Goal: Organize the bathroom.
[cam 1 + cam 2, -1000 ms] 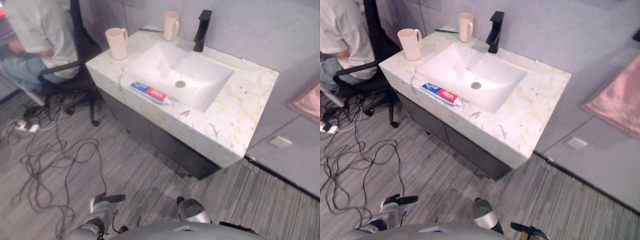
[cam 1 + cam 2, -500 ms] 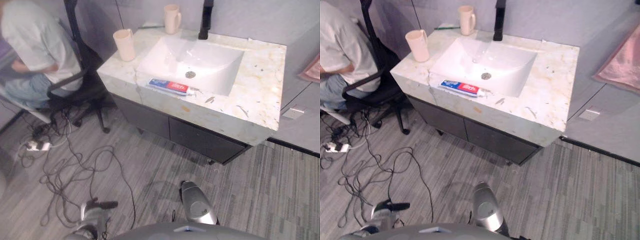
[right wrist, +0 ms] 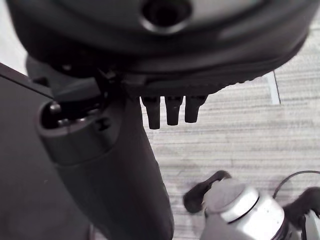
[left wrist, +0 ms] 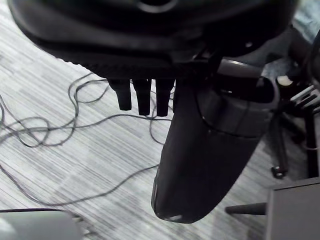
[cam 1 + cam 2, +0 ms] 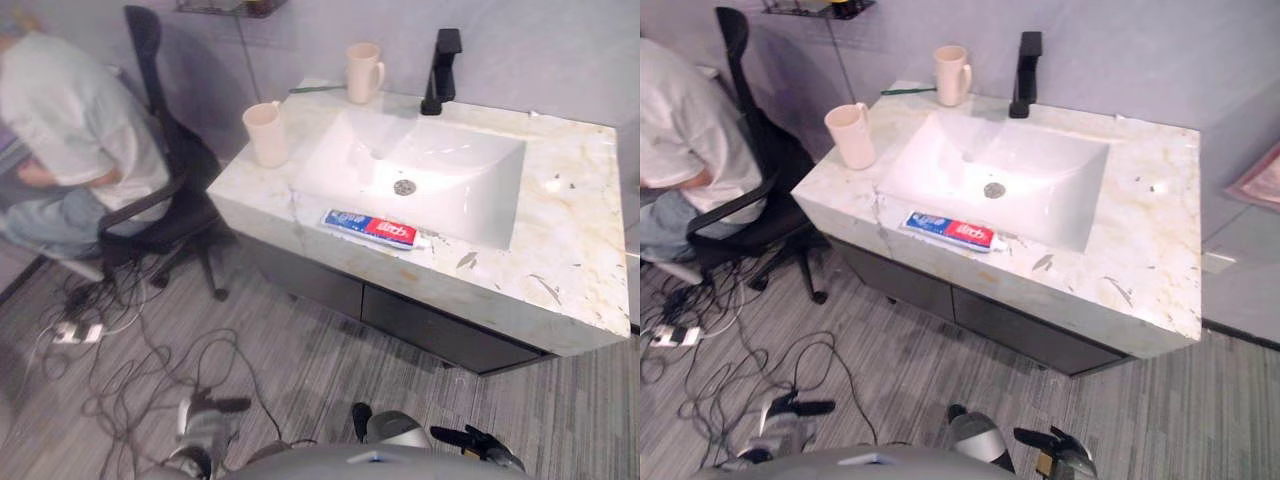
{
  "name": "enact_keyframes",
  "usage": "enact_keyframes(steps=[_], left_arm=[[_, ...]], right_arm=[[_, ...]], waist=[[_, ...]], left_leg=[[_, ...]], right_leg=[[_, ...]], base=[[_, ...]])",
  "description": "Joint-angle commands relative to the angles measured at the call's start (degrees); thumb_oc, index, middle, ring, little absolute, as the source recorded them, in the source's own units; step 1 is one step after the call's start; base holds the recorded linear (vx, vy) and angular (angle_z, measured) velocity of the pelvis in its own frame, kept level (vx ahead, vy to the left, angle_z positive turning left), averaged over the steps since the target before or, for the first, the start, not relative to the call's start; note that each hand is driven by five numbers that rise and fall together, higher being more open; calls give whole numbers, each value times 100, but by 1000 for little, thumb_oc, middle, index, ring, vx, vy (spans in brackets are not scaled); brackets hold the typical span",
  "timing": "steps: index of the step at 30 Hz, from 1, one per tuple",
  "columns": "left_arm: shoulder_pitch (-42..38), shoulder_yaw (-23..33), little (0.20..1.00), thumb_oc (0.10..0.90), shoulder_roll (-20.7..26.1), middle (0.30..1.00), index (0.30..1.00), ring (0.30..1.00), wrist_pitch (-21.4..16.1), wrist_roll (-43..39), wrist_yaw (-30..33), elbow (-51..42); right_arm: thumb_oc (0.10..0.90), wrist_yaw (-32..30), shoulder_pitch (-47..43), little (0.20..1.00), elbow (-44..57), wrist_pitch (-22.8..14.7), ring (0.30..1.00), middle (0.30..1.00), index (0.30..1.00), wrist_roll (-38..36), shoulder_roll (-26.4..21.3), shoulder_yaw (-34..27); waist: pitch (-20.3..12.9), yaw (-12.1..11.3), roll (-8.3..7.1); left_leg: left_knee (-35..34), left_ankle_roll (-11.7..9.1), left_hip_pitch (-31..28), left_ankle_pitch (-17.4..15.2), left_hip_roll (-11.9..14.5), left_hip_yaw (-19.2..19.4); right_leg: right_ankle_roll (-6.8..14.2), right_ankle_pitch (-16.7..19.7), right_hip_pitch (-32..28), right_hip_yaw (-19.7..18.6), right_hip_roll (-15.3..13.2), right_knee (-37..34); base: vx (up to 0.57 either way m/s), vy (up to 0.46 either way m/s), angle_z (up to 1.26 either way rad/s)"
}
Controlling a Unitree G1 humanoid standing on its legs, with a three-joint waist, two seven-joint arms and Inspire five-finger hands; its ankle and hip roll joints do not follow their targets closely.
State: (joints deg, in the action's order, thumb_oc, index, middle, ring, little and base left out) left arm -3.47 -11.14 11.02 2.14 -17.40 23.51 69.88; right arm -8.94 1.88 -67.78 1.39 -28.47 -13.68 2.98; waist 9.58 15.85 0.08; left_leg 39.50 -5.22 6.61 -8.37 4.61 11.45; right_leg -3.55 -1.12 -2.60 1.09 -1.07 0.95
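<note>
A red, white and blue toothpaste tube (image 5: pixel 372 228) lies on the marble counter (image 5: pixel 560 250) in front of the white sink basin (image 5: pixel 440 165). A cream cup (image 5: pixel 267 134) stands at the counter's left end. A second cream cup (image 5: pixel 364 72) stands at the back beside a green toothbrush (image 5: pixel 318 89) and the black faucet (image 5: pixel 440 70). My left hand (image 5: pixel 205 425) hangs low over the floor, far from the counter. Its fingers (image 4: pixel 142 97) are straight and hold nothing. My right hand (image 5: pixel 478 444) hangs low on the other side, its fingers (image 3: pixel 172 110) straight and empty.
A person sits in a black office chair (image 5: pixel 160 150) just left of the counter. Loose cables (image 5: pixel 130 360) and a power strip (image 5: pixel 75 331) lie on the grey floor by the chair. A pink towel (image 5: pixel 1255 185) hangs right of the counter.
The whole picture has shifted, so the camera has moved; the counter's things lie as before. My right hand's dark fingers now show at the lower right edge.
</note>
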Motion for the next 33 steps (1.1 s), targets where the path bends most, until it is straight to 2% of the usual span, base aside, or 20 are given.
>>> enact_keyframes(steps=[1, 2, 3, 5, 7, 10, 12, 15, 16, 20, 22, 23, 24, 25, 27, 33], left_arm=[[159, 11, 900, 800, 230, 900, 900, 900, 229, -467, 219, -90], [234, 112, 900, 800, 203, 900, 900, 900, 159, -566, 257, -39], [284, 157, 900, 800, 190, 900, 900, 900, 86, -488, 270, -17], [349, 225, 900, 800, 153, 900, 900, 900, -141, -588, 210, 10], [317, 225, 900, 800, 138, 900, 900, 900, -331, -489, 365, 3], [365, 140, 900, 800, 221, 900, 900, 900, -263, -314, 452, 34], [390, 148, 900, 800, 247, 900, 900, 900, -231, -435, 400, 74], [470, 201, 900, 800, 259, 900, 900, 900, -293, -376, 192, 159], [532, 246, 900, 800, 285, 900, 900, 900, -370, -285, 124, 182], [613, 254, 900, 800, 358, 900, 900, 900, -362, -128, -67, 206], [637, 221, 900, 800, 356, 900, 900, 900, -416, -182, -90, 181], [629, 199, 900, 800, 343, 900, 900, 900, -494, -98, -86, 197], [611, 181, 900, 800, 331, 900, 900, 900, -489, -96, -81, 186], [604, 190, 900, 800, 315, 900, 900, 900, -454, -94, -98, 143], [612, 172, 900, 800, 278, 900, 900, 900, -532, 7, -209, 43], [641, 102, 900, 800, 308, 900, 900, 900, -542, 218, -411, -22]], right_arm=[[800, 15, 68, 900, -1, -332, 900, 900, 900, -84, -101, 258], [800, 71, 26, 900, -33, -402, 900, 900, 900, 60, -88, 295], [800, 68, 1, 900, -55, -461, 900, 900, 900, 91, -83, 342], [800, -22, -30, 900, -69, -498, 900, 900, 900, 26, -86, 417], [800, -159, -34, 900, -52, -465, 900, 900, 900, -160, -84, 427], [800, -251, 14, 900, -60, -528, 900, 900, 900, -199, -26, 362], [800, -261, 26, 900, -57, -526, 900, 900, 900, 28, -14, 392], [800, -317, 15, 900, -100, -511, 900, 900, 900, 136, 34, 414], [800, -277, -11, 900, -102, -576, 900, 900, 900, 317, 48, 410], [800, -153, -61, 900, -59, -599, 900, 900, 900, 419, 82, 466], [800, -112, -101, 900, -60, -592, 900, 900, 900, 413, 101, 533], [800, -102, -97, 900, -74, -600, 900, 900, 900, 515, 120, 565], [800, -115, -83, 900, -40, -489, 900, 900, 900, 706, 108, 622], [800, -91, -107, 900, -25, -404, 900, 900, 900, 807, 87, 720], [800, 160, -155, 900, 35, -473, 900, 900, 900, 752, 43, 969], [800, 651, -150, 900, 121, -621, 900, 900, 900, 1027, -126, 1077]], waist=[[-47, -143, -233], [-59, -240, -181], [-44, -316, -152], [-77, -450, -93], [-99, -464, 47], [-121, -430, 161], [-141, -424, 172], [-192, -527, 179], [-193, -608, 199], [-224, -781, 259], [-268, -875, 210], [-313, -956, 104], [-319, -997, 57], [-315, -1004, 39], [-289, -1029, -8], [-355, -1085, -50]], left_leg=[[-1622, 553, -369, 489, -223, -190], [-2373, 535, -469, 513, -240, -493], [-2779, 514, -557, 508, -220, -687], [-3225, 513, -688, 437, -322, -1079], [-3741, 518, -913, 478, -346, -947], [-4271, 524, -1176, 593, -479, -780], [-4393, 543, -1186, 622, -521, -699], [-4450, 551, -1128, 646, -479, -433], [-4450, 553, -1099, 652, -395, -227], [-4450, 546, -1011, 746, -148, 173], [-4450, 502, -946, 784, -80, 363], [-4450, 453, -892, 785, -95, 493], [-4450, 416, -862, 809, -67, 534], [-4450, 397, -870, 832, -58, 503], [-4449, 352, -920, 882, -15, 410], [-4439, 289, -923, 997, 52, 245]], right_leg=[[626, -20, 394, 475, 123, 673], [683, -57, 401, 311, 154, 651], [718, -93, 357, 182, 176, 624], [798, -148, 365, -29, 147, 604], [908, -170, 435, -37, 74, 644], [1106, -10, 498, -34, -59, 529], [1179, 64, 550, -37, -120, 466], [1238, 43, 655, 238, -213, 503], [1267, -70, 710, 467, -299, 669], [1252, -418, 681, 807, -460, 1114], [1283, -398, 503, 993, -567, 929], [1314, -230, 286, 1143, -576, 468], [1329, -145, 204, 1284, -590, 272], [1317, -82, 224, 1220, -538, 161], [1235, -9, 175, 1106, -407, -44], [1084, -81, -27, 1165, -226, -155]], base=[[140, 421, -170], [142, 399, -159], [154, 375, -155], [138, 360, -167], [89, 328, -161], [42, 262, -54], [-26, 159, -33], [-93, 95, -59], [-146, 30, -58], [-166, -38, -72], [-116, -112, -45], [-75, -158, -53], [-79, -174, -55], [-72, -152, -51], [-35, -122, -20], [-6, -73, -10]])
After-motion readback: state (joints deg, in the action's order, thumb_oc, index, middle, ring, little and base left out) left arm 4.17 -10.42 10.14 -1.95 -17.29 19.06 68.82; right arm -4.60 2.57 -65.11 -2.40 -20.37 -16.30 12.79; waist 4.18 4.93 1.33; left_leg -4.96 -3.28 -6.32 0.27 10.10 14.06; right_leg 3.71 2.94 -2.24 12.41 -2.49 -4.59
